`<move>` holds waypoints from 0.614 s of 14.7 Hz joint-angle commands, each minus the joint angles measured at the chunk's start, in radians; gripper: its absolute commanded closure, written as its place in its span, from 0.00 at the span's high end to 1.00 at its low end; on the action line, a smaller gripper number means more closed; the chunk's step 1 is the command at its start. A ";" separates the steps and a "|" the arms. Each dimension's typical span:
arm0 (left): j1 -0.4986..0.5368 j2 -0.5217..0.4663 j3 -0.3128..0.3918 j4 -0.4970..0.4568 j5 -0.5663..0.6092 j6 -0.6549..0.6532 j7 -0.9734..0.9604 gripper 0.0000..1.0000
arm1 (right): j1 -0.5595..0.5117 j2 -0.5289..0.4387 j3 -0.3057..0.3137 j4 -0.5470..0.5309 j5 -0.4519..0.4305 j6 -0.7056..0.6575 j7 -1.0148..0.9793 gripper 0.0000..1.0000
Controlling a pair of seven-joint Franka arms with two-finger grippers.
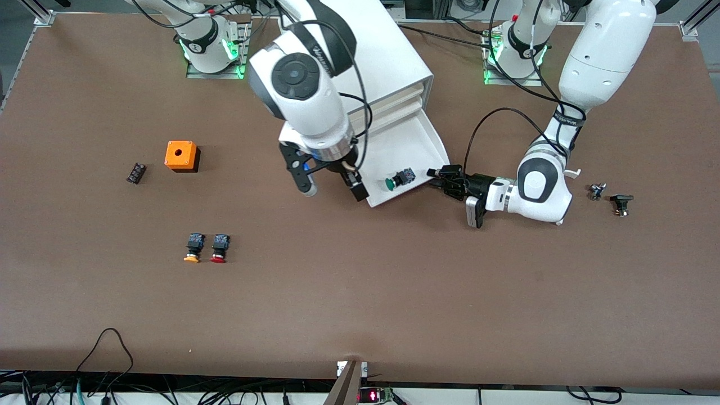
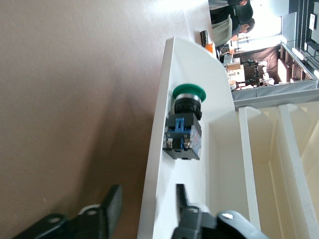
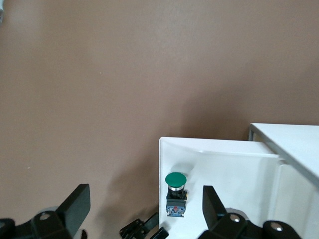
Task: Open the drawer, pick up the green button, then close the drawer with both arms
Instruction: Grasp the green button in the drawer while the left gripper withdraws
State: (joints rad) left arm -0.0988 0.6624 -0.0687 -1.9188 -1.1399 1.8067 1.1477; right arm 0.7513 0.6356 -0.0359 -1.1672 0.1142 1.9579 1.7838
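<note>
The lowest drawer stands pulled out of the white cabinet. The green-capped button lies on its side in the drawer, near its front edge. My left gripper is open and low at the drawer's front wall, at the left arm's end. In the left wrist view one finger is outside that wall and one inside, short of the button. My right gripper is open and empty over the drawer's front corner. Its wrist view shows the button below.
An orange box and a small black part lie toward the right arm's end. A yellow-orange-capped button and a red-capped button lie nearer the front camera. Two small parts lie beside the left arm.
</note>
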 commanded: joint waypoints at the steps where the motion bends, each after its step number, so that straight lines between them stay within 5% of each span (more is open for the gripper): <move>1: 0.030 -0.027 0.001 0.044 0.070 -0.053 -0.074 1.00 | 0.068 0.082 -0.015 0.041 -0.053 0.058 0.078 1.00; 9: 0.065 -0.075 0.000 0.365 0.457 -0.306 -0.613 1.00 | 0.155 0.272 -0.018 0.150 -0.120 0.147 0.238 1.00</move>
State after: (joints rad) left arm -0.0302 0.6122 -0.0686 -1.6089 -0.7697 1.5335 0.6470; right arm 0.8830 0.8262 -0.0401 -1.1193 0.0189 2.1026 1.9751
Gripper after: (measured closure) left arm 0.000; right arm 0.000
